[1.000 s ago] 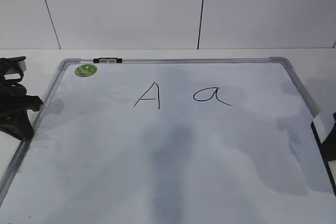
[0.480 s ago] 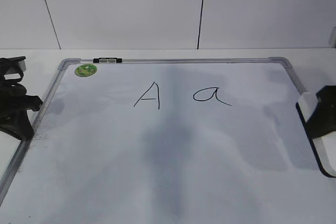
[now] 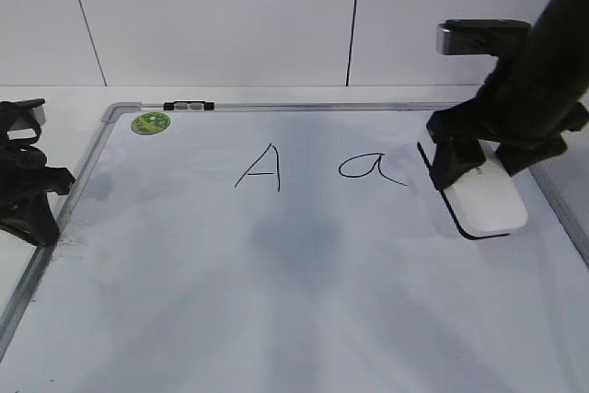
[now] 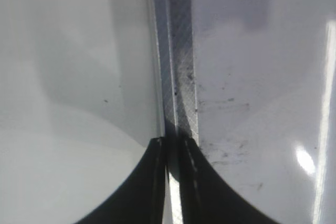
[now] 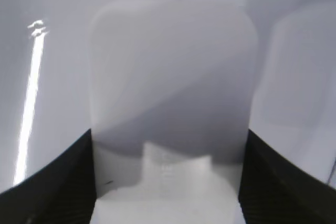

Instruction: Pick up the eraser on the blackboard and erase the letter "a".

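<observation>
Exterior view: the eraser (image 3: pixel 485 198) is a white rounded-rect block w/ a thin black strip along its underside, long axis running toward the camera. It sits on the board (image 3: pixel 304 301), just right of the small "a" (image 3: pixel 371 168), near it but not touching. The right gripper (image 3: pixel 493 161) straddles the eraser's far end, one black finger on each long side, pinching it. Can't tell from here whether the felt is pressed flat to the surface. The "a" is thin black marker, round loop w/ a tail, fully intact; the capital "A" (image 3: pixel 259 167) stands to its left. A round green magnet (image 3: pixel 151 122) sits at the board's top left corner, a black-and-white clip (image 3: pixel 189 107) on the top frame nearby.

Right wrist view gives what the exterior can't: the eraser's (image 5: pixel 170 103) smooth white top fills the frame betw. the two dark fingers (image 5: pixel 58 182), which touch both sides; a tiny black pen stroke shows at the top edge.

Left wrist view: the left gripper (image 4: pixel 175 182) hangs over the board's grey left frame rail (image 4: pixel 178 66), fingers pressed nearly together w/ only a slit betw. them, holding nothing. Dark smudges speckle the surface beside the rail. In the exterior view it rests at the left edge (image 3: pixel 28 181), well apart from the letters.
</observation>
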`<action>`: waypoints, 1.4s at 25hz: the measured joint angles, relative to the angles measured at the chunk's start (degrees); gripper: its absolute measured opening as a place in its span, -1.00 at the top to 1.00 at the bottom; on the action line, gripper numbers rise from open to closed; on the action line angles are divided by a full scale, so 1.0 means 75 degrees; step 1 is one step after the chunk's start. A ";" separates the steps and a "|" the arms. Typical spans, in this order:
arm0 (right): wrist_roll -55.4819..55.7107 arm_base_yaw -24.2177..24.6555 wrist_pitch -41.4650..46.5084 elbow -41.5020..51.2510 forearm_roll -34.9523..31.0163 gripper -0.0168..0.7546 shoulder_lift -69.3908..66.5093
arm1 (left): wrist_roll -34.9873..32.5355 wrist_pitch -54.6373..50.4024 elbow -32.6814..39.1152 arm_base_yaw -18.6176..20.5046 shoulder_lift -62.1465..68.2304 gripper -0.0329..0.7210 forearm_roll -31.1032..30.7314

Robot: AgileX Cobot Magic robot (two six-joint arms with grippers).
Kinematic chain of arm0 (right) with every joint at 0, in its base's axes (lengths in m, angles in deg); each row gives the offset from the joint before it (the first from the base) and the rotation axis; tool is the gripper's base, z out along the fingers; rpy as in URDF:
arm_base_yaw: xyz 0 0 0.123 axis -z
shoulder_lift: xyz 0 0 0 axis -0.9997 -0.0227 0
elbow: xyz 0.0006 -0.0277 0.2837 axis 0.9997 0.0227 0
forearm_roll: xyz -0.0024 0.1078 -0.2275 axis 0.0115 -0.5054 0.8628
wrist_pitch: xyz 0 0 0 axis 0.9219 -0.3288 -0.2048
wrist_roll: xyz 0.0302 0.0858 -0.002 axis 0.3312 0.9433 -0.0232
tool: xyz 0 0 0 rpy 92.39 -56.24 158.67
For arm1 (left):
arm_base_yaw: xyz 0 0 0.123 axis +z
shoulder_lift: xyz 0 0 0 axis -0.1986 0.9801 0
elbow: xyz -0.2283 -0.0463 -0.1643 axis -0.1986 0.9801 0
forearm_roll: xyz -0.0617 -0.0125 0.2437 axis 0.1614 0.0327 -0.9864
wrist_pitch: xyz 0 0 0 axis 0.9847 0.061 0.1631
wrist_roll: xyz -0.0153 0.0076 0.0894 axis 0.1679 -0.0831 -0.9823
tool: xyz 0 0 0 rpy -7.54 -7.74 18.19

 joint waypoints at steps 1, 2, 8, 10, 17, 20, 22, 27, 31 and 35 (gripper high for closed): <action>0.0020 -0.0065 0.0000 -0.0273 0.0043 -0.50 -0.0270 | 0.0000 0.0000 0.0000 0.0000 0.0000 0.83 0.0000; 0.0026 -0.0098 0.0000 -0.0547 0.0075 -0.50 -0.0490 | 0.0000 0.0000 0.0000 0.0000 0.0000 0.83 0.0000; 0.0038 -0.0148 0.0321 -0.2174 0.0247 -0.50 -0.1986 | 0.0000 0.0000 0.0000 0.0000 0.0000 0.83 0.0000; 0.0038 -0.0148 0.0493 -0.2675 0.0280 -0.50 -0.2413 | 0.0000 0.0000 0.0000 0.0000 0.0000 0.83 0.0000; 0.0044 -0.0148 0.0942 -0.3947 0.0310 -0.50 -0.3595 | 0.0000 0.0000 0.0000 0.0000 0.0000 0.83 0.0000; 0.0044 -0.0148 0.1072 -0.4270 0.0330 -0.50 -0.3898 | 0.0000 0.0000 0.0000 0.0000 0.0000 0.83 0.0000; 0.0056 -0.0148 0.1118 -0.4353 0.0345 -0.50 -0.4064 | 0.0000 0.0000 0.0000 0.0000 0.0000 0.83 0.0000; 0.0123 -0.0148 0.1152 -0.4485 0.0426 -0.50 -0.4233 | 0.0000 0.0000 0.0000 0.0000 0.0000 0.83 0.0000; 0.0153 -0.0184 0.1218 -0.4543 0.0441 -0.50 -0.4296 | 0.0000 0.0000 0.0000 0.0000 0.0000 0.83 0.0000; 0.0138 -0.0410 0.1234 -0.4595 0.0646 -0.50 -0.4313 | 0.0000 0.0000 0.0000 0.0000 0.0000 0.83 -0.0003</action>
